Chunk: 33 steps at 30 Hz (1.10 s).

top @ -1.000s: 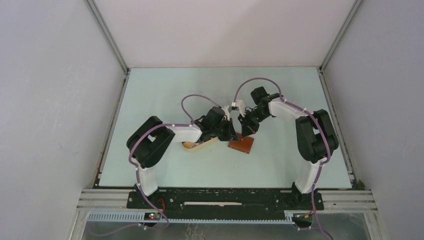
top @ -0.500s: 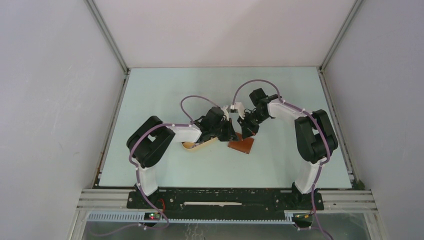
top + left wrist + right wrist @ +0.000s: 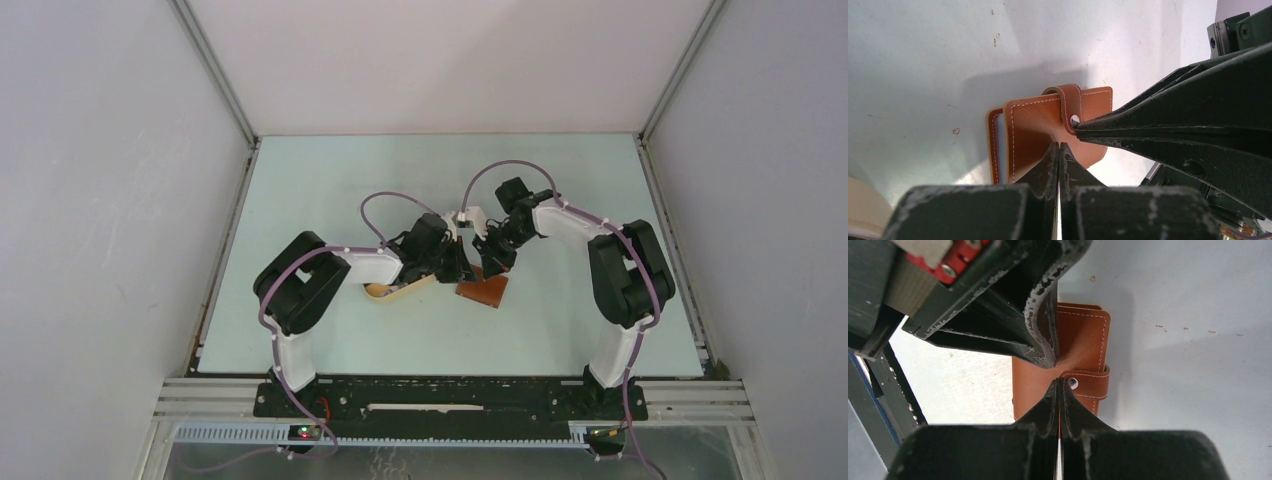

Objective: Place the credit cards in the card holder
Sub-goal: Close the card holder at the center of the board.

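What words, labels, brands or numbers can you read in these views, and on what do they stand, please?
None can be read.
The card holder shows only plain leather, white stitching and a bare snap.
The left gripper and right gripper bear no lettering.
The tray is too small in the top view to tell.
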### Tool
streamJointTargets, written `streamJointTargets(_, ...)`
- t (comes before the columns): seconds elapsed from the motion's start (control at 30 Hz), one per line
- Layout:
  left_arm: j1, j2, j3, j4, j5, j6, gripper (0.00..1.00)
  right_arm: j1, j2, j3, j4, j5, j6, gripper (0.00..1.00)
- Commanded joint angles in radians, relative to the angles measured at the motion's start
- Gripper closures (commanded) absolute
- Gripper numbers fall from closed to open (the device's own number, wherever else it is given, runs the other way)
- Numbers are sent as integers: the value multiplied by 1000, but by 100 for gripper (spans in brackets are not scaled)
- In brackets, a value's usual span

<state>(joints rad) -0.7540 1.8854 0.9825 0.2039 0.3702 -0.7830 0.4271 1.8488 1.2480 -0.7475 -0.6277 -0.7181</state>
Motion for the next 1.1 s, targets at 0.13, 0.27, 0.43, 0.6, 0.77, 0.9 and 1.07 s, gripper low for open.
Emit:
streamJointTargets(0.13,-3,21,-26,-6,-3,28,100,45,-26,-19,-52,-14,-8,100)
streamJointTargets(0.27,-1,20,-29,-6,-5,27,100,55,-28,-33,-55,-7,-12,100)
streamJointTargets(0.43,0,17,-33,2,-3,20,100,70,-25,-43,-52,6,-8,100)
streamJointTargets(0.6,4,0,-56,36,2,-9,100,65,-26,-51,-48,17,-1,100)
streamJointTargets(0.77,9,-38,-86,82,5,-54,100,59,-33,-57,-56,7,-7,100)
streamJointTargets(0.9,12,-61,-102,107,4,-82,98,64,-38,-77,-52,17,-8,100)
streamJointTargets(1.07,12,-77,-108,112,-2,-93,98,53,-41,-78,-31,24,11,100)
